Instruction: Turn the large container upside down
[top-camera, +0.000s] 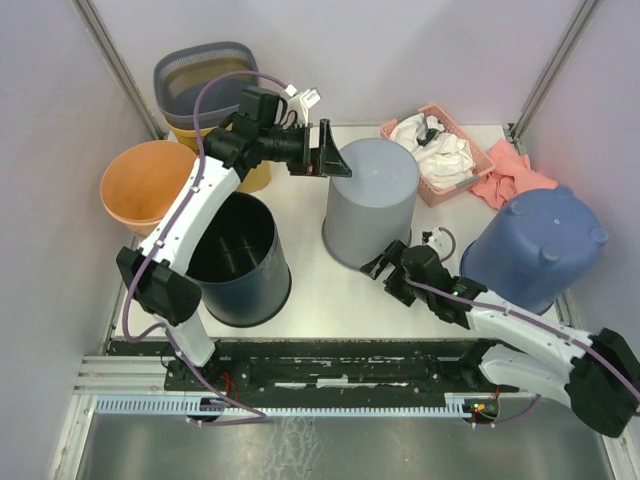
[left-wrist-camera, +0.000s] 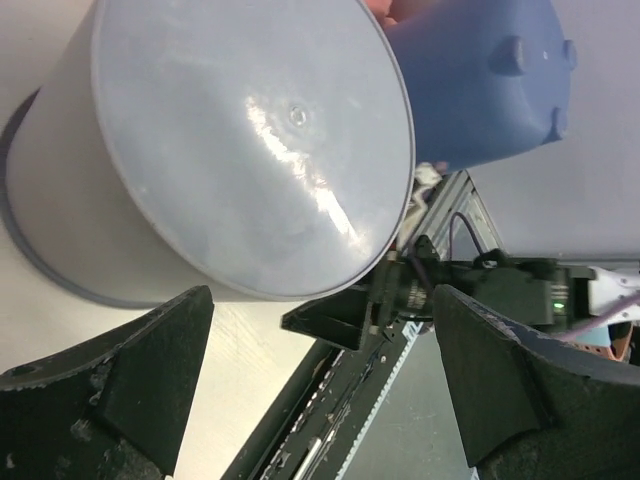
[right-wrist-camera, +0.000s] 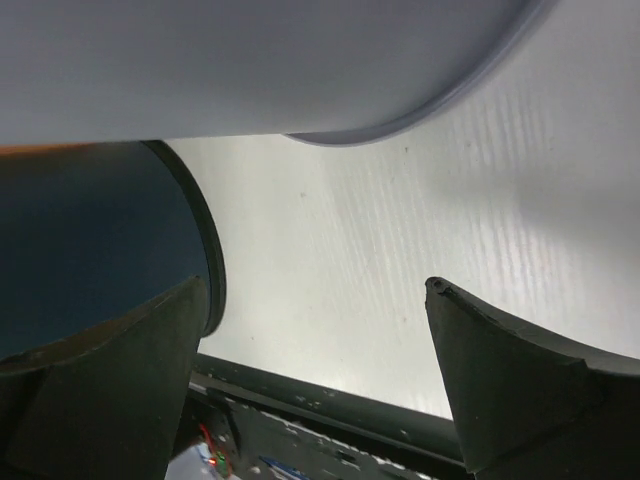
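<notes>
- Here, a grey container (top-camera: 372, 200) is seen in the middle of the white table (top-camera: 310, 270).
- It is set upside down: its flat bottom is on top and its wide rim is down on the table.
- The left gripper (top-camera: 335, 155) is held at the far left side of the grey container, up by its top edge.
- In the left wrist view, the left gripper (left-wrist-camera: 322, 300) is spread wide open, and nothing is held in it. The flat grey bottom of the container (left-wrist-camera: 250, 150) is seen just past the fingers.
- The right gripper (top-camera: 385, 272) is held low at the near right side of the container, close to its rim.
- In the right wrist view, the right gripper (right-wrist-camera: 315, 290) is also spread wide open, and nothing is held in it. The grey rim (right-wrist-camera: 250, 60) is seen above the bare table.
- A dark blue bin (top-camera: 240, 265) is set upright to the left of the grey container, near the front, with its mouth open to the top.
- A light blue bin (top-camera: 535, 245) is set upside down at the right side of the table.
- An orange bin (top-camera: 145, 180) is found at the far left of the table.
- A grey mesh basket (top-camera: 190, 75) is seen behind the orange bin, in the far left corner.
- A pink basket (top-camera: 487, 160) with white cloths (top-camera: 440, 150) in it is set at the far right, and a pink cloth (top-camera: 515, 175) is laid just beside it.
</notes>
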